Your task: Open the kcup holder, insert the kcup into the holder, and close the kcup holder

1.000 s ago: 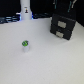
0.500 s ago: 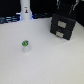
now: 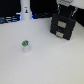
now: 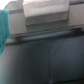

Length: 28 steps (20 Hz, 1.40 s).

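The kcup (image 3: 25,45), a small white pod with a green top, stands upright on the white table (image 3: 45,65), toward the exterior view's left. The kcup holder (image 3: 63,26), a black boxy unit, sits at the back toward the exterior view's right, and its tray looks pushed in. My gripper (image 3: 65,5) is right above the holder at the frame's top edge, partly cut off and far from the kcup. Its jaws are too blurred to read. The wrist view is blurred: a dark surface (image 4: 47,57) that looks like the holder fills it, with a pale grey block (image 4: 47,12) beyond.
A tall white post (image 3: 26,11) stands at the back, behind the kcup. Dark clutter (image 3: 10,20) lines the table's far edge on the exterior view's left. A teal shape (image 4: 4,27) shows at one side of the wrist view.
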### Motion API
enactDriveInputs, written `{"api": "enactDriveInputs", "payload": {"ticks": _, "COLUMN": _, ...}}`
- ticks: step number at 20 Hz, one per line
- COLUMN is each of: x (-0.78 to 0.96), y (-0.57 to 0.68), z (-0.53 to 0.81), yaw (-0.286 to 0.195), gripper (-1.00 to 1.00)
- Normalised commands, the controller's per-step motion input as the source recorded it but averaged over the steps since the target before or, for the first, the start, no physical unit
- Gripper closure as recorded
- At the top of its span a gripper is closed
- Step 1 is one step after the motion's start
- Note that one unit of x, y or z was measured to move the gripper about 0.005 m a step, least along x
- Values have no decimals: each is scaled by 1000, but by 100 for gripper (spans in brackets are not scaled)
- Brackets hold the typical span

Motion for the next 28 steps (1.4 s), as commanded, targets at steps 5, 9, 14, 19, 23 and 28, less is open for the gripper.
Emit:
{"api": "enactDriveInputs", "payload": {"ticks": 5, "x": -171, "y": 136, "z": -271, "yaw": 16, "gripper": -100}}
{"api": "enactDriveInputs", "payload": {"ticks": 9, "x": -289, "y": 105, "z": -364, "yaw": 10, "gripper": -100}}
{"api": "enactDriveInputs", "payload": {"ticks": 14, "x": -200, "y": -12, "z": -195, "yaw": 15, "gripper": -100}}
{"api": "enactDriveInputs", "payload": {"ticks": 19, "x": 0, "y": -460, "z": 92, "yaw": 79, "gripper": -100}}
{"api": "enactDriveInputs", "payload": {"ticks": 23, "x": -94, "y": -185, "z": -98, "yaw": 62, "gripper": -100}}
{"api": "enactDriveInputs", "payload": {"ticks": 28, "x": -262, "y": 149, "z": -423, "yaw": -10, "gripper": -100}}
